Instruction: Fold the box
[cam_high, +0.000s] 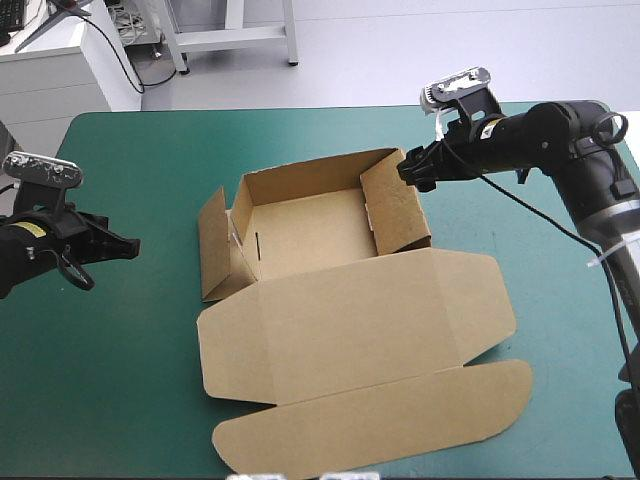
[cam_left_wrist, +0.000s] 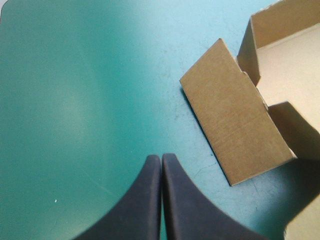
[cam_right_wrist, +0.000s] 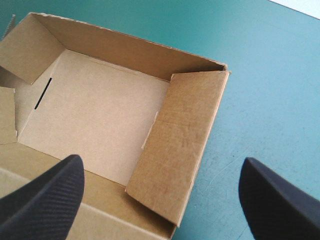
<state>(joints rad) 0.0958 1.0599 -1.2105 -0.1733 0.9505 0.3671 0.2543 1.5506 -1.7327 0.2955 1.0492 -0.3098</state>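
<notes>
Table: you are looking at a teal-green cover with one thing on it, lying around the middle.
Box: brown board, partly raised. You will find its tray toward the table's far edge and the rest spread flat toward the near edge.
Lid: it lies flat on the table, joined to the tray's near side. Its rounded tuck flap reaches almost to the near edge.
Far wall: upright, as you can see from above.
Right wall: a folded panel that slants inward over the tray's floor and is not yet pressed flat.
Left flap: it leans outward from the tray toward the table's left edge, not tucked in.
Slot: a narrow cut in the floor on the tray's left side, uncovered.
Right gripper: your fingers stand wide apart and hold nothing, at the tray's far right corner, above the right wall. They do not touch the board.
Left gripper: your fingers are pressed together, empty, over bare cover near the left edge, apart from the left flap.
</notes>
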